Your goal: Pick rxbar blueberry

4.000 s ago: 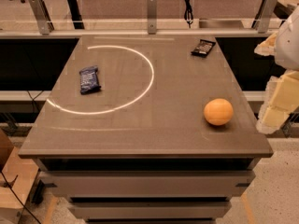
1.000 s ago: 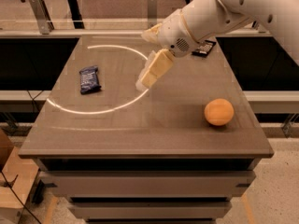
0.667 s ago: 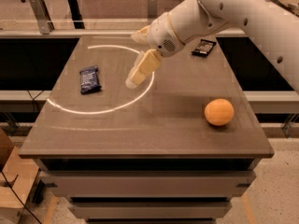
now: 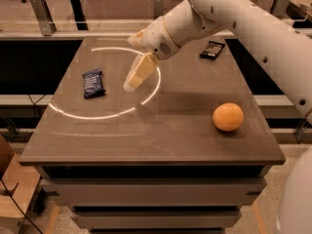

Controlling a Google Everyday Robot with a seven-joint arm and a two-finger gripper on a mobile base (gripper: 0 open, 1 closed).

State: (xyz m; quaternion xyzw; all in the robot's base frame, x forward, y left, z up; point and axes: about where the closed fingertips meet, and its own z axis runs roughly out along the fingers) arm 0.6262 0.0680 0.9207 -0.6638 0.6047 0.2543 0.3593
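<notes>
A brown table point(image 4: 156, 145) is seen from above, and a bright ring of light point(image 4: 97, 116) is cast on its top. Everything else is placed against that ring.

An orange point(image 4: 228, 117) is set well outside the ring, on its right side and toward the table's front edge. A dark-wrapped bar point(image 4: 212, 49) is laid outside the ring too, beyond its right side, near the far corner of the table. Neither is found between the gripper and the blue bar.

The white arm point(image 4: 253, 28) is stretched in from the upper right, across the far right part of the ring. The gripper point(image 4: 131, 84) is held inside the ring, close to its right arc, with its tip pointed down and to the left above the table top. It is set fully open.

The blue bar point(image 4: 93, 83) is laid flat on the table inside the ring, near its left side, apart from the gripper. Bare table top is left between the two. Its long axis is run roughly from the far edge of the table toward the front edge, with the near end turned slightly to the right. Faint pale print is seen on the shiny wrapper.
</notes>
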